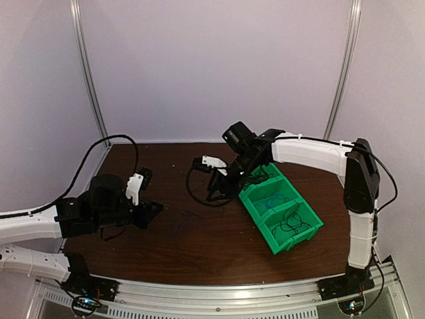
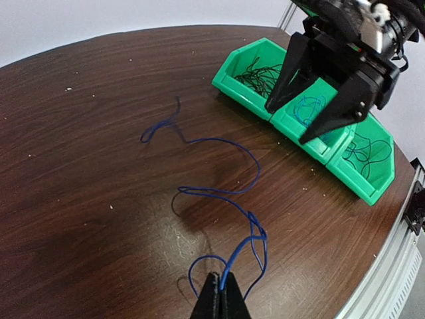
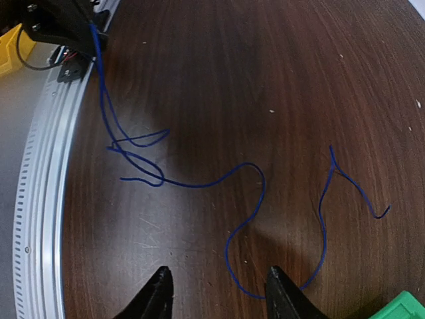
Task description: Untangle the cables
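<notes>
Left gripper (image 2: 219,297): jaws closed, pinching the blue cable (image 2: 226,140) at a doubled-over bend, near the counter's left edge and toward the front rail. My reading is that this pinch serves as an anchor, so the rest of the strand can be pulled away from it. Right gripper (image 3: 219,271): jaws spread wide, holding nothing, hanging over the middle of the counter (image 2: 99,199) with a bend of the cable directly below the gap. I judge it is lined up to come down on that bend. From the pinch outward, the cable drops to the wood, crosses itself in two or three small flat loops close to the held end, then runs in wide slack curves across the centre toward the back. The far end forks into a short tail; I cannot tell whether that is one strand folded or two. The wire is thin, bright blue and limp, with the only real snarl at the loops. The green bin (image 2: 240,92) lies diagonally toward the right edge, and its three compartments hold black wires (image 2: 255,72), a blue coil (image 2: 309,107) and more black strands (image 2: 365,149).
</notes>
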